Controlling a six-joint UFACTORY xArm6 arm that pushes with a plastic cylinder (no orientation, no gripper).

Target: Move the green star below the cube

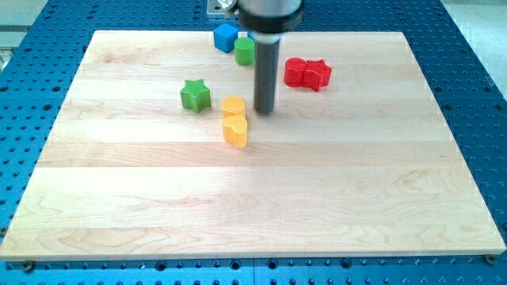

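Green star [195, 95] sits on bench [333, 190], down-left of blue cube [226, 36]. Tip [264, 110] parked right of star, beside yellow block [234, 120]. Rod only; no end effector jaws. Rightward push needed.

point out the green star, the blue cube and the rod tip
green star [195, 95], camera view, on its top face
blue cube [226, 36], camera view, on its top face
my tip [264, 110], camera view, on the rod's lower end
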